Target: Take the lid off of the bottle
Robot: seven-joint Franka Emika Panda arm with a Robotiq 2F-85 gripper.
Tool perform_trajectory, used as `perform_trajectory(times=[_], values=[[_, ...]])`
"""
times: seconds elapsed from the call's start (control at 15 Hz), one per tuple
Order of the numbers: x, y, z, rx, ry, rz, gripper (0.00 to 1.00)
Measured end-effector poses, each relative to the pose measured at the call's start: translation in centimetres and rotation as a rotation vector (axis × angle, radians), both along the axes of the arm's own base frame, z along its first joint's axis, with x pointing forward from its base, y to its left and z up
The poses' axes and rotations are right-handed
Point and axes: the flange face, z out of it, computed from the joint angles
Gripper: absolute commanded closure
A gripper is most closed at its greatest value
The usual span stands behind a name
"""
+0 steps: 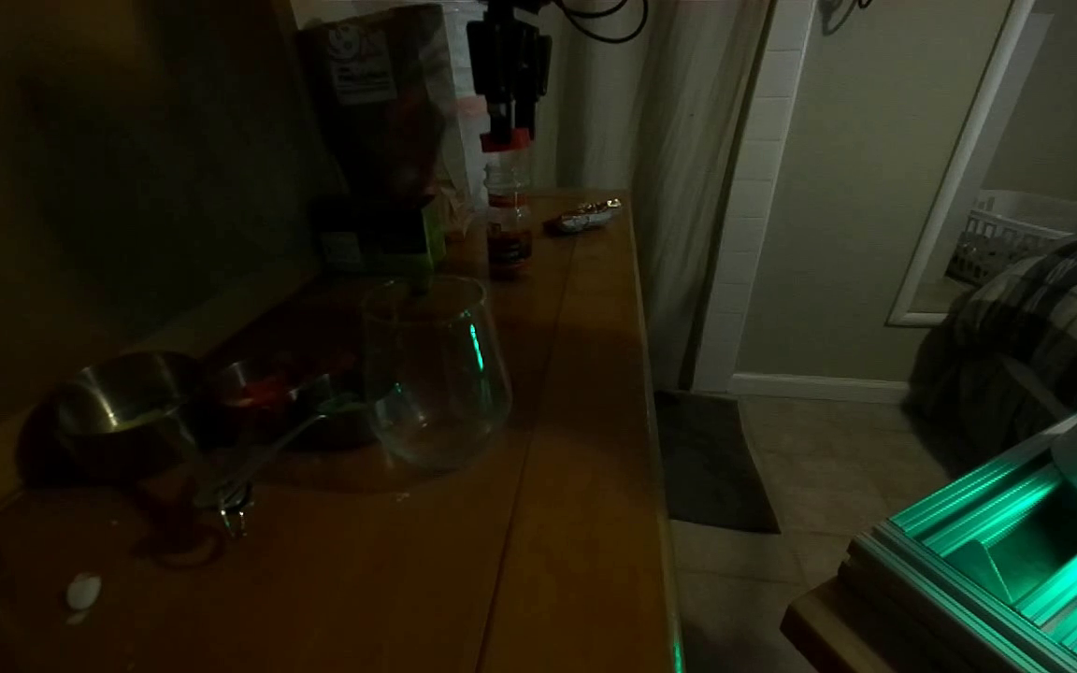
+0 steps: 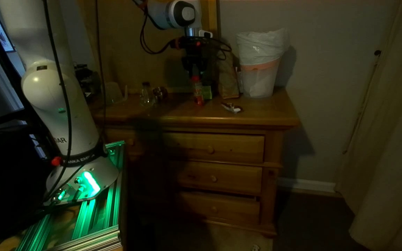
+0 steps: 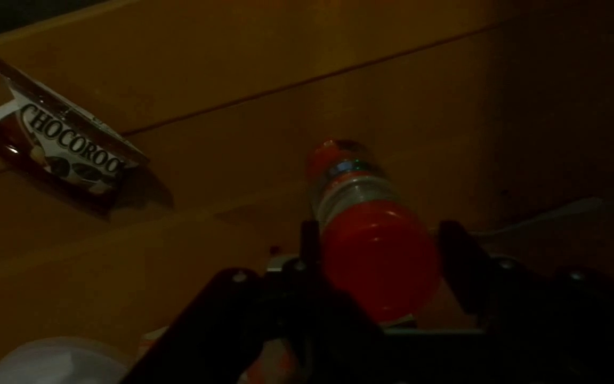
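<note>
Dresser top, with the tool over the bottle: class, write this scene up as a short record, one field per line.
Surface: wooden dresser
Bottle: roughly upright
Lid: red, round, seemingly on the bottle
Tool: pointing down, fingers on either side of the lid; grip unclear
Nearby: clear glass, lined bin, packet lettered CHOCOROO, ending hard to read
Lighting: dim

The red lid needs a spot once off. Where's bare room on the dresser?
Bare wood: between the stemless glass and the dresser's front edge; a smaller patch between bottle and snack packet. Crowded: the back, with metal bowl, green box and paper bag.
</note>
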Motion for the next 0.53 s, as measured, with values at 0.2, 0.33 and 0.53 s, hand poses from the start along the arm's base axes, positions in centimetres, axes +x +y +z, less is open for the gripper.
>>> perform_trajectory(times=[0.2, 0.33, 0.53], values=[[-0.1, -1.5, 1.5, -0.030, -0.012, -0.040, 0.68], [-0.5, -3.1, 2.3, -0.049, -0.019, -0.062, 0.68], [-1.8, -5.4, 1.9, -0.081, -0.012, -0.081, 0.68]])
